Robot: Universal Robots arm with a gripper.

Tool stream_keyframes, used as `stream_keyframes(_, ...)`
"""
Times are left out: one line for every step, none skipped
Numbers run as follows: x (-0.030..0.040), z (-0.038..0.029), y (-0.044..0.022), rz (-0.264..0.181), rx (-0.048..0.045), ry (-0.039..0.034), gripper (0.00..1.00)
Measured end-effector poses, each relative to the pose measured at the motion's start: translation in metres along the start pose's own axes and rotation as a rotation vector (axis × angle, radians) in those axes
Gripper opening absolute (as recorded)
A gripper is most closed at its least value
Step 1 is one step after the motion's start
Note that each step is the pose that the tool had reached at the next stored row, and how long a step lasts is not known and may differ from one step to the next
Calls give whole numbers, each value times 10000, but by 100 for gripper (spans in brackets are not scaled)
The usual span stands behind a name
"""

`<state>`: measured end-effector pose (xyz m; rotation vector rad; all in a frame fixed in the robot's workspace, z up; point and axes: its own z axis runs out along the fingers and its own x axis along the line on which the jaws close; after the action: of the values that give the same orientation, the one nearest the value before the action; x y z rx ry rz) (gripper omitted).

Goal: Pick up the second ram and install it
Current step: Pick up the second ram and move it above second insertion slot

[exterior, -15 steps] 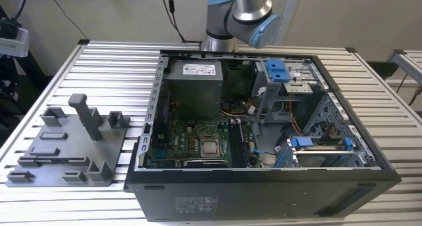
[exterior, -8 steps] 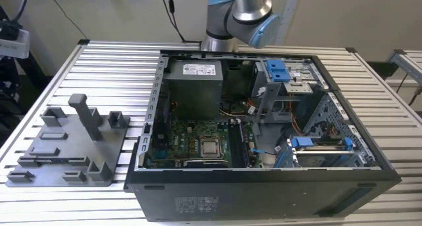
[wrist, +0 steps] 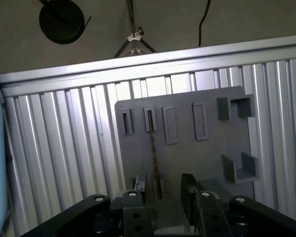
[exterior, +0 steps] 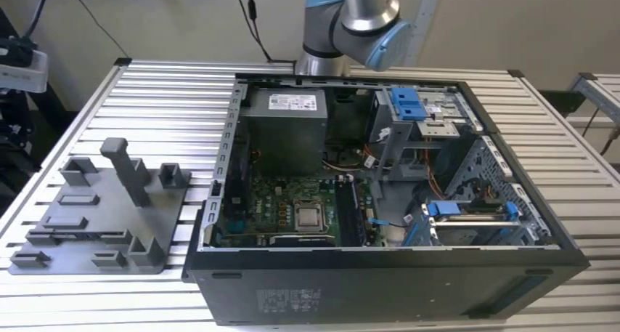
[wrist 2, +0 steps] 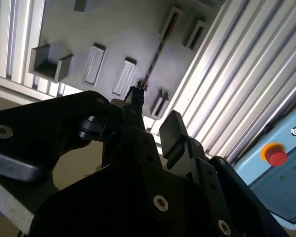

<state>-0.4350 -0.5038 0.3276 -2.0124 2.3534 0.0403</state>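
No readable text; case label (exterior: 289, 298) print illegible.

arm (exterior: 351, 16): a smooth silver-grey metal tube running into rounded grey joint housings, seen in the exterior view.
joint cap (exterior: 390, 45): a round, light blue disc on the side of the housing.
gripper (wrist: 164, 186) (wrist 2: 154, 109): matte black and blocky in both wrist views.
fingers (wrist 2: 173, 129): two thick black bars with flat, squared tips.
links (wrist 2: 34, 133): broad black plates with rounded ends.
screws (wrist 2: 160, 201): small silver round heads sunk into the black links.
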Motion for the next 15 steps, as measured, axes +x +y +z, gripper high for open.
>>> stream_keyframes(0,13,0,0,8,-1,42)
stream_keyframes(1,29,0,0,20,-3,42)
stream_keyframes(2,48,0,-2,31,-5,42)
stream_keyframes(3,66,1,-2,35,-6,42)
stream_keyframes(4,84,1,-7,42,-7,42)
stream_keyframes(4,102,1,-13,43,-8,42)
stream_keyframes(5,120,1,-22,43,-7,42)
stream_keyframes(7,138,2,-34,43,-7,42)
stream_keyframes(7,156,2,-48,42,-8,42)
stream_keyframes(8,173,2,-66,40,-7,42)
stream_keyframes(9,194,2,-88,41,-8,42)
stream_keyframes(10,211,2,-108,41,-8,42)
stream_keyframes(11,229,2,-126,42,-9,42)
stream_keyframes(11,248,0,-141,41,-9,42)
stream_keyframes(12,266,-6,-157,40,-9,42)
